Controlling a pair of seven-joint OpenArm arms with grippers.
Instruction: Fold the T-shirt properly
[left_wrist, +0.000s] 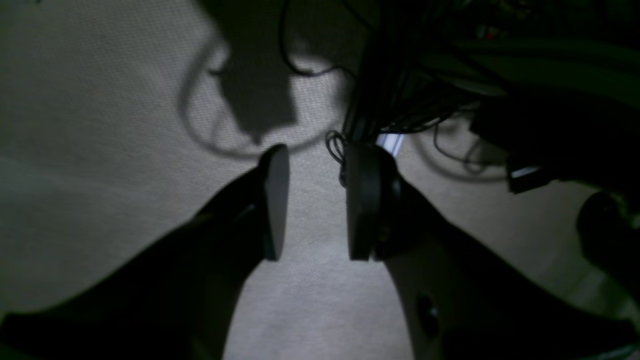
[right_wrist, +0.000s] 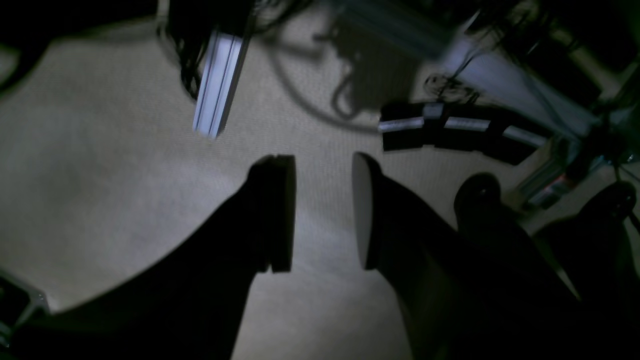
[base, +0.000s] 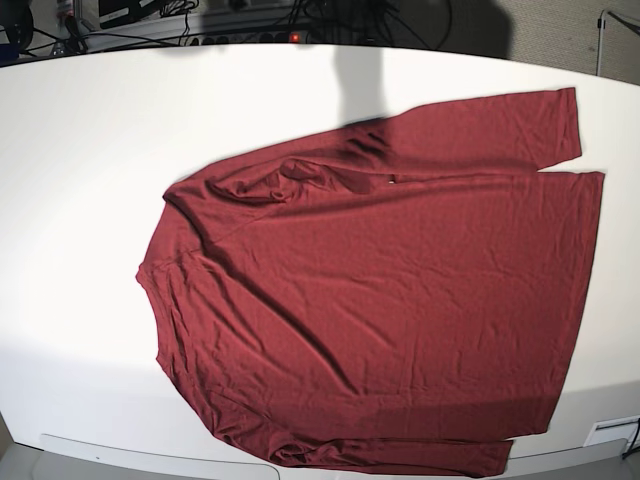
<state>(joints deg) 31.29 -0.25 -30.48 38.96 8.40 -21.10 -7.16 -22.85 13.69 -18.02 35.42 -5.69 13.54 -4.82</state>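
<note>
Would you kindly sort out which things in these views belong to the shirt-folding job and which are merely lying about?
Belongs to the job:
- the large maroon long-sleeved T-shirt of thin wrinkly fabric, spread flat
- the left pincer, open and empty
- the right pincer, open and empty

Just lying about:
- the white table under the shirt
- the tangled black cables behind it

White table (base: 90, 150), brightly lit; cables (base: 150, 30) along far edge.
</note>
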